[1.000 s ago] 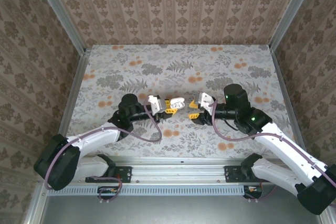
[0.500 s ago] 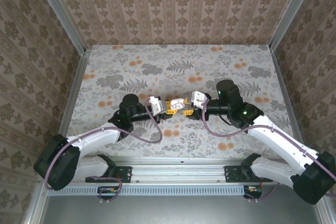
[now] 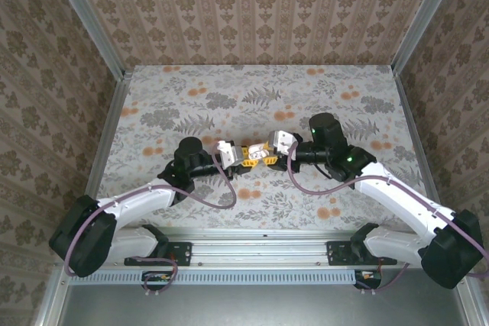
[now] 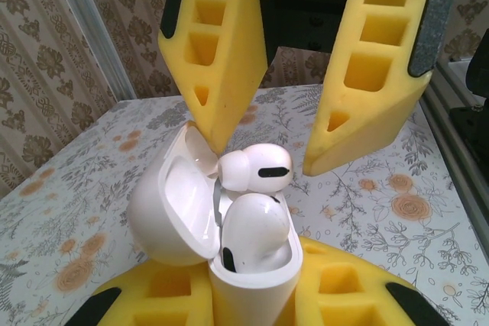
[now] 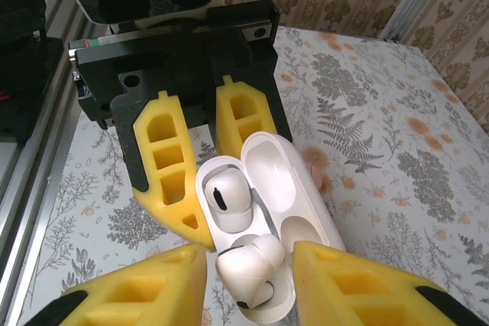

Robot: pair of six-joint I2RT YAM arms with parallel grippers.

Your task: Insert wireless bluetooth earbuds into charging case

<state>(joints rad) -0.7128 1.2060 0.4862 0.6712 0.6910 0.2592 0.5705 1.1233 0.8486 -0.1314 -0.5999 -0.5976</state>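
Since a second ago your right gripper (image 5: 250, 250) has swung in to meet the left one, jaws narrowing. They now bracket the loose earbud (image 4: 256, 167) with only slivers of gap, and I cannot tell whether they pinch it. That bud lies crosswise at the fingertips, just above the seated earbud (image 5: 228, 198). You should probably turn it stem-down over the free socket and press gently. Facing you, your left gripper (image 4: 252, 307) is clamped on the charging case (image 5: 306, 234), its lid (image 4: 168, 204) tipped open. Opposing fingertips almost touch, so room there is tight. Beyond them the table (image 3: 191, 97) lies open, its walls well apart.
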